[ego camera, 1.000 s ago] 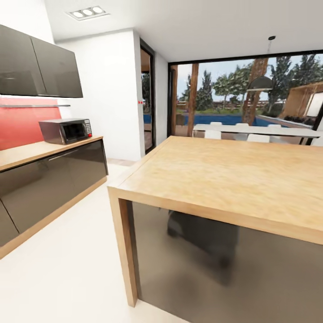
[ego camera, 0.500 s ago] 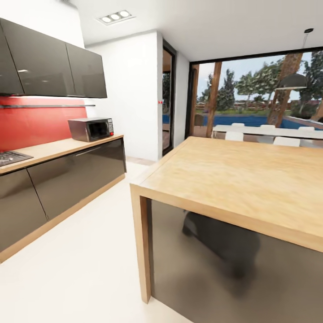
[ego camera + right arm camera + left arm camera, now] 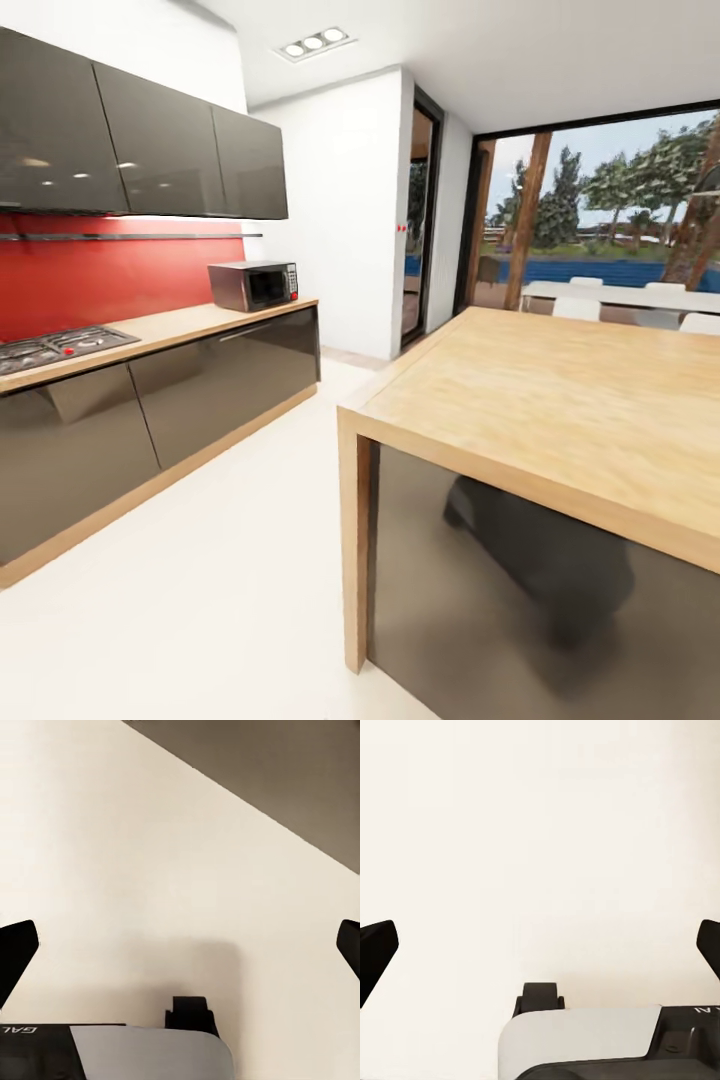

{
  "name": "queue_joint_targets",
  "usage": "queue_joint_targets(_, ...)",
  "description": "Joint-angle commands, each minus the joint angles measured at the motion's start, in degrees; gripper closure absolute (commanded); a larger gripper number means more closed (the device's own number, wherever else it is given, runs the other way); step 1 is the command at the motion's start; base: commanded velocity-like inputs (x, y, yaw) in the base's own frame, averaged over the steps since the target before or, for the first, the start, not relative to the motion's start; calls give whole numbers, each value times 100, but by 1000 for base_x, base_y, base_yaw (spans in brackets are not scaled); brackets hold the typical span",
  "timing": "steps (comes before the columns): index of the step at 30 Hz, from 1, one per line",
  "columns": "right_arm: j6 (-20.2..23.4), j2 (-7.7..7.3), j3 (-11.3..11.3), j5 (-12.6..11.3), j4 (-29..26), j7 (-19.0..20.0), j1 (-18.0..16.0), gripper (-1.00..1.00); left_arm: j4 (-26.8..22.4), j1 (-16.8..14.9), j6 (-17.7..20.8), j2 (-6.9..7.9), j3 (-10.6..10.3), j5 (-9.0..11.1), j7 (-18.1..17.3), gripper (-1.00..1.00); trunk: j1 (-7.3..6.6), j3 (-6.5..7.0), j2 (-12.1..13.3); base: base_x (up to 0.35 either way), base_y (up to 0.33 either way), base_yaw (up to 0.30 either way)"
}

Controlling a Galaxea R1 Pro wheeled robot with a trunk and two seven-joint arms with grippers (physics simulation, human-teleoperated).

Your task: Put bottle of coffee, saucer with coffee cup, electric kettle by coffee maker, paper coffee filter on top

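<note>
pale cream floor runs between the kitchen countertop along the left wall and a big free-standing wooden table at the right. on the countertop sit a microwave at its far end and a gas hob nearer — grey cabinet fronts below it are shut, as are the dark wall cupboards above, so their contents cannot be seen. the kitchen shelf is a thin bar on the red backsplash. left gripper and right gripper both hang over bare floor, fingers spread wide, holding nothing.
</note>
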Motion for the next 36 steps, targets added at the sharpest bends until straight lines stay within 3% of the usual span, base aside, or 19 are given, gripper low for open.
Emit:
queue_joint_targets(1,-2,1,4,3,-2,-3,-2,-100,-8,2,-2,0,2,-3,0,-100,0,-5,-3,0,0,276)
queue_joint_targets(36,-2,1,4,9,-2,-6,-2,-100,-8,2,-2,0,8,-3,0,-100,0,-5,-3,0,0,276)
